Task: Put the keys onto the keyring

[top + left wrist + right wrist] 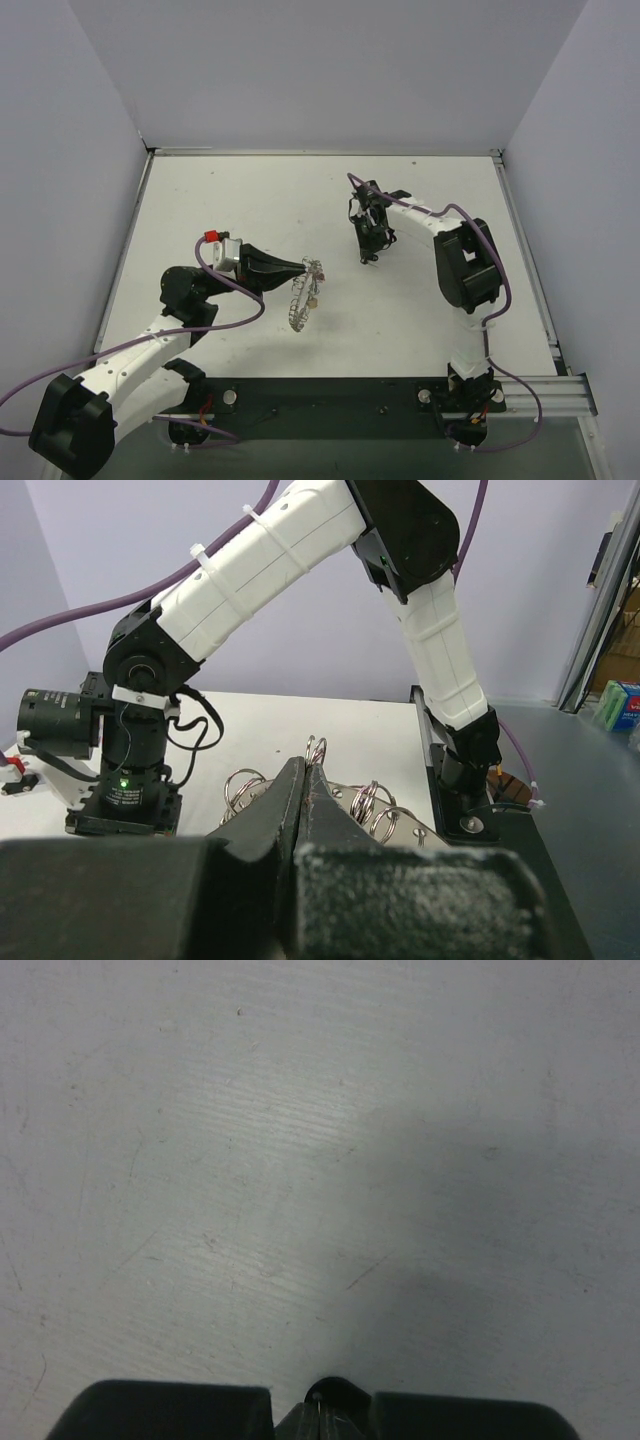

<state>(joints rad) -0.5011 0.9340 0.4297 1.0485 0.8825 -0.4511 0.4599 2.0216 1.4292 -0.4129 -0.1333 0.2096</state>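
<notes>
Left gripper [308,267] jaws pressed together, clamped on the top edge of the keyring [299,306], holding it up off the table [250,200]. From the top camera the ring hangs below the fingertips, tilted, its lower end toward the robot bases, roughly centre-left of the workspace. A tiny yellowish fleck [313,296] sits against the ring's middle to lower part, too small to say if it's a key. In the left wrist view the two black fingers [290,810] meet with no gap, and silvery wire loops of the keyring [368,798] stick out on both sides and above the tips; flat silvery pieces with holes [405,825] lie just right of the loops, can't tell what they are. No coloured key heads can be made out clearly in any view. Right gripper [366,256] is well apart from the ring, further back on the right, pointing down at the table. In the right wrist view the right gripper [318,1407] tips look closed against each other at the bottom edge; can't tell if anything is pinched between them. Only scuffed white tabletop [300,1160] is in front of it
</notes>
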